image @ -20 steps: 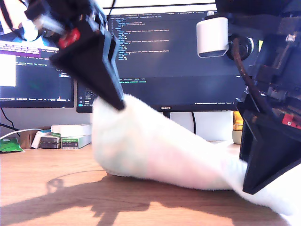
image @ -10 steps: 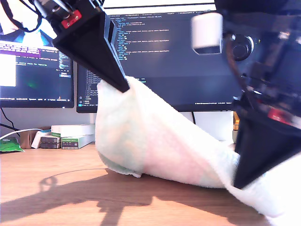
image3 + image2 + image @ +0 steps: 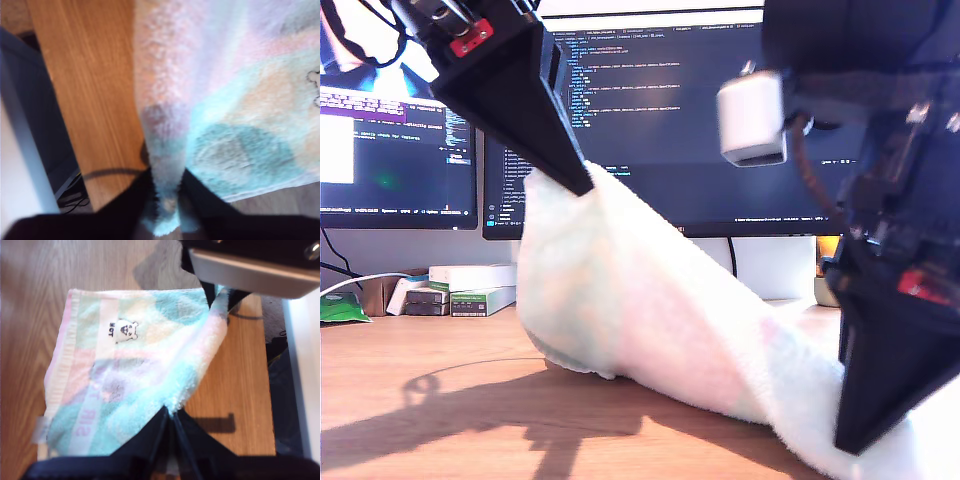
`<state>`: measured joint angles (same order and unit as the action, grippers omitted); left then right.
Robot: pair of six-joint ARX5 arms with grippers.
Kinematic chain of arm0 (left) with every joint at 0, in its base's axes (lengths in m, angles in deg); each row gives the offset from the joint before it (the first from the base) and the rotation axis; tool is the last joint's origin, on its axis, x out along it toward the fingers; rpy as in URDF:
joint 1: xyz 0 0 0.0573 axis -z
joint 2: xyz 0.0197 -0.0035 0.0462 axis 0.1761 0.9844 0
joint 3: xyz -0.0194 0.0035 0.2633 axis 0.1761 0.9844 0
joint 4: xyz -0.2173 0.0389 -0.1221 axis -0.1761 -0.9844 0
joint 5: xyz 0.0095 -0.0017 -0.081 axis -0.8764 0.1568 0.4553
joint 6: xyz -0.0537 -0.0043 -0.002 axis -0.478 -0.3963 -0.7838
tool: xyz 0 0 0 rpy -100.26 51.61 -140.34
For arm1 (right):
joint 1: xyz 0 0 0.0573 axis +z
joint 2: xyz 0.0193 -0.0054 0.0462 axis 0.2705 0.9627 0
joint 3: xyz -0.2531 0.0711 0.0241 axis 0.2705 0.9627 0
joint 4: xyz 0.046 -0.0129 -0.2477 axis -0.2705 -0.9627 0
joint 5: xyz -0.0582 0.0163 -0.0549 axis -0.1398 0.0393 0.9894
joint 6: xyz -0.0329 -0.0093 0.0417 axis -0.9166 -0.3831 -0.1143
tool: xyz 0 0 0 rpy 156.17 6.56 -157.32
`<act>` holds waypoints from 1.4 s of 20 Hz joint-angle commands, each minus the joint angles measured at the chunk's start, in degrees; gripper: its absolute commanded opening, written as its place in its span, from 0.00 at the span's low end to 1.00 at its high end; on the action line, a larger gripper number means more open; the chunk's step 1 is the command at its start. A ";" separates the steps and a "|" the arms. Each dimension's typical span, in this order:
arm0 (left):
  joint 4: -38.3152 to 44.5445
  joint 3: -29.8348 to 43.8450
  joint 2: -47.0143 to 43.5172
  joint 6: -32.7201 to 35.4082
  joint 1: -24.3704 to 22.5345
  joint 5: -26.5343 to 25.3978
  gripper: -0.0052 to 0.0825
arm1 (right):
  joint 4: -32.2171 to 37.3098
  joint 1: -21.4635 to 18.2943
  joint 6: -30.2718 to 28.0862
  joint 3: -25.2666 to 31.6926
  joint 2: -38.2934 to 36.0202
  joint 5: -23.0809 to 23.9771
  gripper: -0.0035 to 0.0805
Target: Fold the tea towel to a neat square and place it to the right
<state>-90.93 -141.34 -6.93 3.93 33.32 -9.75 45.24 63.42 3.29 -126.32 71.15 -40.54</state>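
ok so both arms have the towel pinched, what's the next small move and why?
Probably carry both corners across toward the opposite edge, then lower them. My first gripper and my second gripper each have fingers shut on a corner of the fluffy white terry tea towel with pink and mint bands. That edge is raised while the opposite edge lies flat on the wooden table, so the half fold isn't laid yet.
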 commanded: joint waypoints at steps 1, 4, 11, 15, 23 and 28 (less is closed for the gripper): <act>-0.48 -0.92 -0.92 -0.33 -0.68 0.15 0.03 | 0.00 0.17 0.22 -0.44 -0.09 3.28 0.03; -0.44 -0.92 -0.92 -0.33 -1.05 -0.26 0.03 | -1.36 0.11 -0.17 -1.44 -0.09 9.14 0.03; 0.83 -1.73 -0.96 -1.88 -2.60 -11.39 0.03 | -11.32 0.11 -1.51 -15.69 -0.09 19.04 0.03; -0.15 -2.67 -3.13 -2.80 -2.97 -13.07 0.03 | -18.56 0.11 -1.73 -23.80 -0.09 19.61 0.03; 9.81 -2.75 -5.49 -0.61 -8.48 -15.10 0.03 | -2.91 -5.49 -7.80 -25.88 -0.02 23.02 0.03; 22.03 -2.75 -5.01 5.22 -13.68 -12.63 0.03 | 10.47 -9.64 -9.33 -25.90 1.11 21.92 0.03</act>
<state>-70.65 -143.97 -13.05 8.63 20.73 -22.62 54.40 54.04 -5.72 -151.74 71.17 -18.66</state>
